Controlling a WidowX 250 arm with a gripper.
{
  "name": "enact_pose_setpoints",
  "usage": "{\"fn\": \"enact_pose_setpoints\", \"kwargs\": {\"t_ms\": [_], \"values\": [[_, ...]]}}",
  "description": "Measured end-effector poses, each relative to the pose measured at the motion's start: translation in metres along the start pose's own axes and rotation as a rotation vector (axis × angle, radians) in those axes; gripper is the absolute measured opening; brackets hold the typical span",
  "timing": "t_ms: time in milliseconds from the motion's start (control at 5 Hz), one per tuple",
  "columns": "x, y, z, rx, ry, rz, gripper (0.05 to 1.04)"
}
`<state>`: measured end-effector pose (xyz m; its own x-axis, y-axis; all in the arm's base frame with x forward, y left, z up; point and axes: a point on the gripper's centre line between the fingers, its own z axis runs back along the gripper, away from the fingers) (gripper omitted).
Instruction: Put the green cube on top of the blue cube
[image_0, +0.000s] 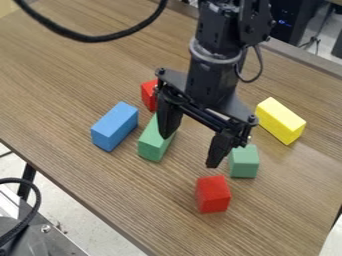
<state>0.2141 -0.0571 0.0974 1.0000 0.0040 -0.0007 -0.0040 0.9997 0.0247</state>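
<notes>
The gripper (189, 150) hangs over the middle of the table, open, with a wide gap and nothing held between its fingers. Just right of its right finger, a small green cube (244, 162) stands on the table, its upper left partly covered by that finger. A longer green block (153, 143) lies beneath and left of the left finger, which hides part of it. Left of that is a blue block (114, 127), oblong in shape, lying on the table with nothing on top of it.
On the wooden table (127, 200), a red block (213, 194) sits in front of the gripper. Another red block (148, 96) is partly hidden behind it. A yellow block (280, 120) lies at the right. The table's edge runs diagonally across the lower left.
</notes>
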Motion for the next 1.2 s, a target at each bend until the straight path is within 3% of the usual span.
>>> {"fn": "enact_pose_setpoints", "kwargs": {"t_ms": [200,400,800,1200], "values": [[-0.003,0.000,-0.005,0.003,0.025,0.000,0.998],[0.017,0.016,-0.006,-0.048,0.053,-0.092,0.998],[0.058,0.047,-0.006,-0.064,0.083,-0.026,0.998],[0.049,0.067,-0.028,-0.050,0.191,0.055,0.998]]}}
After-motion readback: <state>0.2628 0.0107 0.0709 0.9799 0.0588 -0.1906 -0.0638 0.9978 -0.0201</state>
